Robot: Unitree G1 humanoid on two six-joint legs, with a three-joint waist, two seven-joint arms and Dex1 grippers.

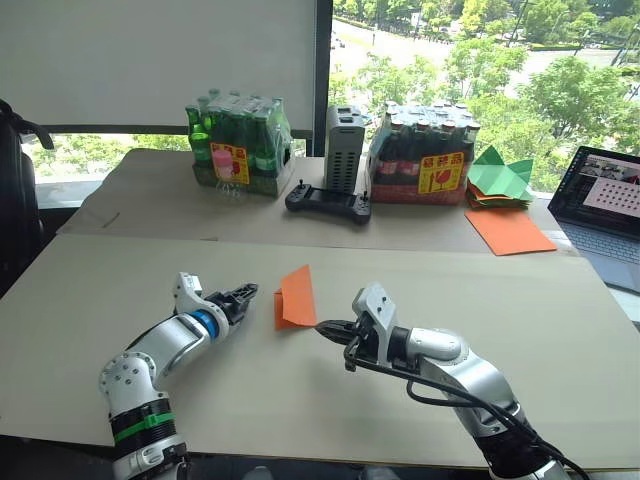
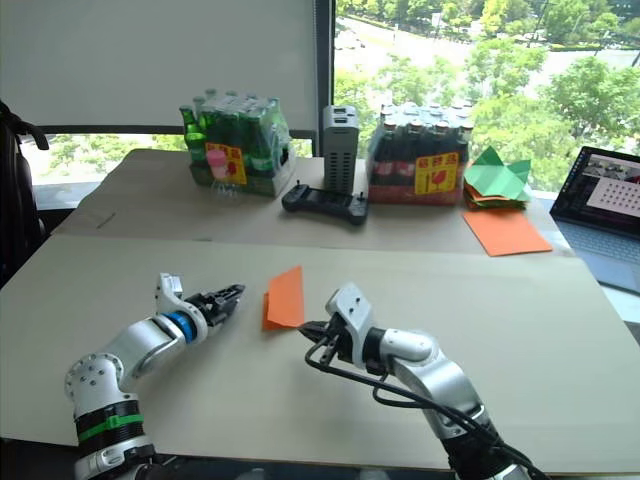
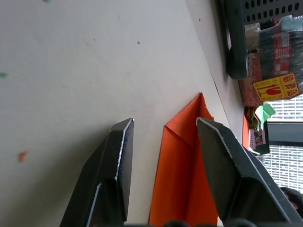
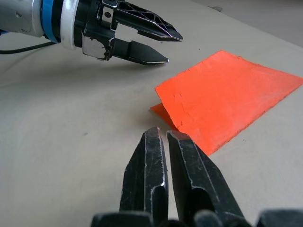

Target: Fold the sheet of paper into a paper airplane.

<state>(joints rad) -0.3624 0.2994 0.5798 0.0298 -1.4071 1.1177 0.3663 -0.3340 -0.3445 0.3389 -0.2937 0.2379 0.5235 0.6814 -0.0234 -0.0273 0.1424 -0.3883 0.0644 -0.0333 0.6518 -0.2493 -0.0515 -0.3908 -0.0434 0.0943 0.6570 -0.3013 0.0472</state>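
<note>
Midway, paper (image 1: 297, 297) half-folded on table (image 1: 560, 330) | left hand (image 1: 243, 296) partly open, right hand (image 1: 324, 327) nearly clenched, empty | next I needed a crease pressed.

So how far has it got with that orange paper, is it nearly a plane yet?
Early days, I'd say. The sheet of paper already has folds: it lies on the table as a layered, pointed piece with one flap lifted. Right now neither pincer holds it; the left pincer is open beside it, and the right pincer is shut, tips near its edge. No narrow dart with wings yet, so most folding appears to remain.
</note>
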